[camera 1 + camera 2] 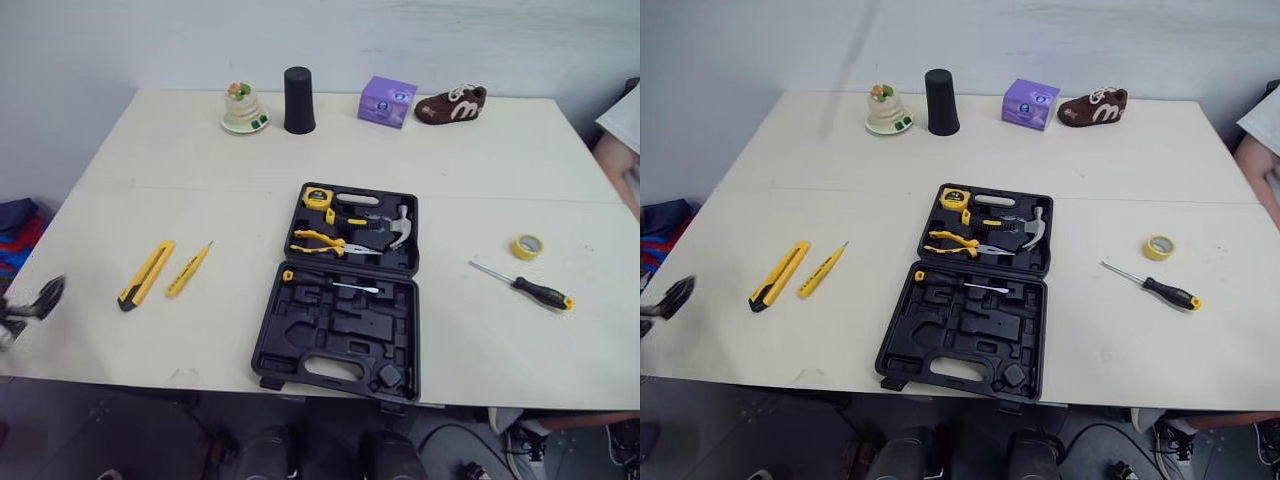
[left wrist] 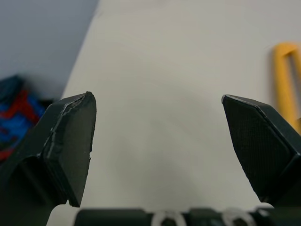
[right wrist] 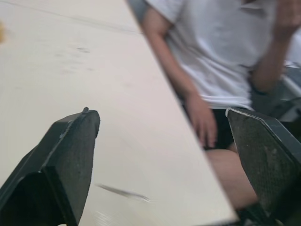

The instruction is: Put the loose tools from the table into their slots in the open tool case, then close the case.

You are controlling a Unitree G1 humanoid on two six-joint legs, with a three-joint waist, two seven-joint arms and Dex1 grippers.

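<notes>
— Left end effector [image 1: 30, 305] is being seen closest, at the left edge of the tabletop [image 1: 200, 150] in the left eye view. Which tool is being favoured?
— The utility knife [image 1: 146, 273] is being judged nearest. It is lying ahead of that end effector and to its right, toward the open tool case [image 1: 340, 300], its long axis slanting away from the robot. The yellow tester [image 1: 188, 268] is lying just beside it, roughly parallel. The screwdriver [image 1: 525, 287] and tape roll [image 1: 527, 246] are lying right of the case, nearer the right arm.
— And in the left wrist view?
— The fingers are being held wide apart with nothing between them, a spread that cannot be read from the head views. A yellow strip of the knife is being shown beyond one finger.
— The right wrist view?
— The right end effector [image 3: 164, 155] is likewise being held wide open and empty near the tabletop's edge, with a seated person [image 3: 211, 47] being shown beyond.
</notes>
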